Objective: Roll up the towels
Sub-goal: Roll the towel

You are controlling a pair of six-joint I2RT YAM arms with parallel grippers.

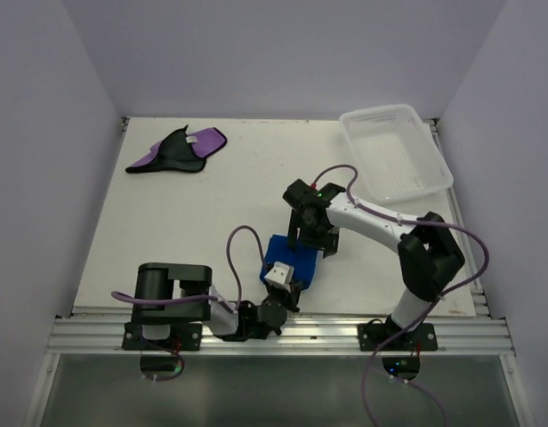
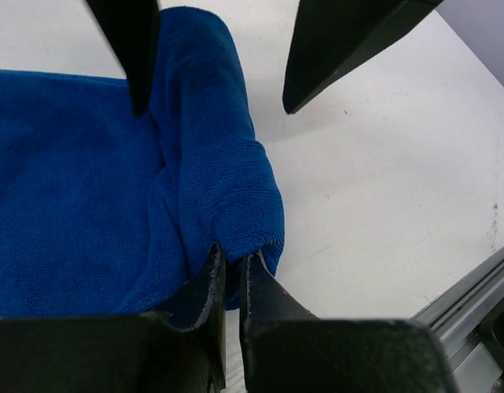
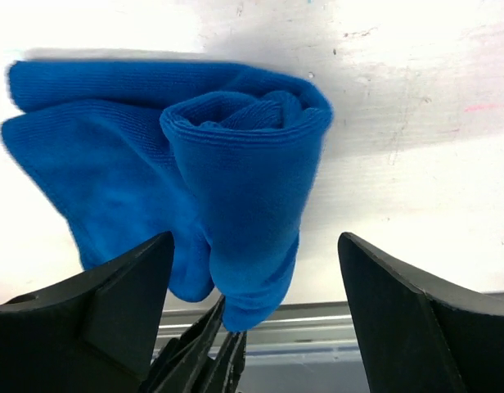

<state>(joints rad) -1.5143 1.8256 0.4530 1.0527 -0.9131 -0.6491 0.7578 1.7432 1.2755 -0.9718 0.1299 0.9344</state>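
Left wrist view: the left gripper [image 2: 233, 266] is seen clamped on the near corner of the blue towel [image 2: 88, 180], which is partly rolled and lies at 6 o'clock on the counter [image 1: 212, 213]. The right gripper [image 3: 254, 246] is held wide open astride the roll's end, and the purple towel [image 1: 172, 153] is seen crumpled at 10 o'clock.

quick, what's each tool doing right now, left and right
left tool: closed, pinching the edge of the blue towel.
right tool: open, fingers either side of the towel's rolled part, holding nothing.
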